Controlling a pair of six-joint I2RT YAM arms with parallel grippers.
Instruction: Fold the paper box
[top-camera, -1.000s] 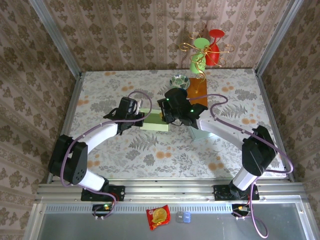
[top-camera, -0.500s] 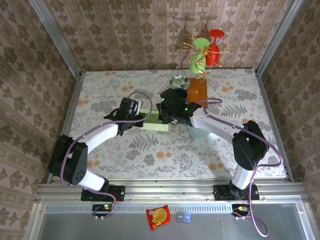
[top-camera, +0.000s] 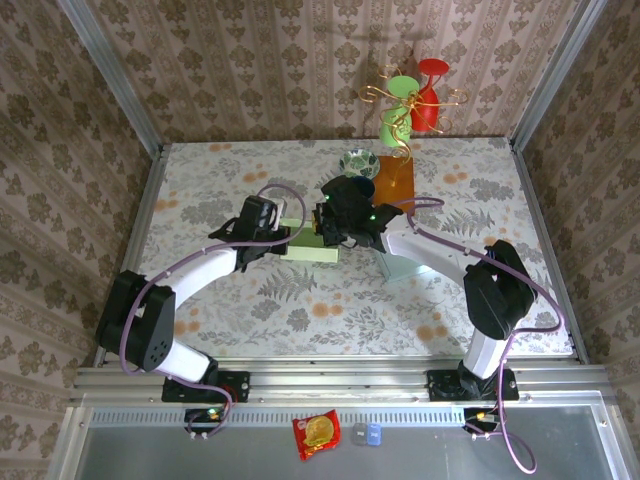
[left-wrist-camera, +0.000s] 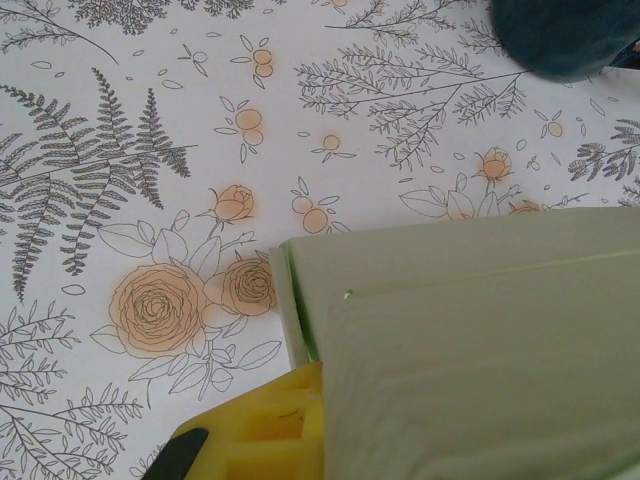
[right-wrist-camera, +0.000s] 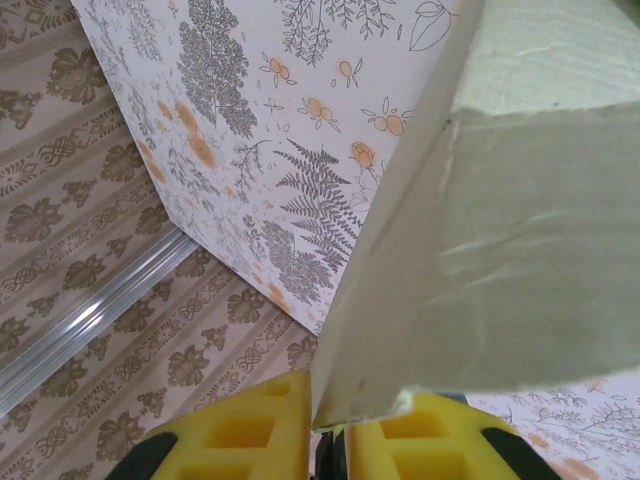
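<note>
Floral cloth covers the table (top-camera: 250, 300), and I see the pale green paper box (top-camera: 310, 253) lying near its middle, between my two arms. My left gripper (top-camera: 283, 238) is clamped tight at the box's left end, a panel lying against its yellow pad (left-wrist-camera: 260, 430). My right gripper (top-camera: 326, 228) pinches the box's right end, its pads (right-wrist-camera: 250, 430) nearly touching with the cardboard edge between them.

Table (top-camera: 300, 310): floral-print top.
Paper box (top-camera: 308, 252): pale green, mid-table.
Bowl (top-camera: 358, 161): behind the box, slightly right.
Orange board (top-camera: 395, 180): behind the box, further right.
Wire stand (top-camera: 405, 110): far edge, beyond the box.
</note>
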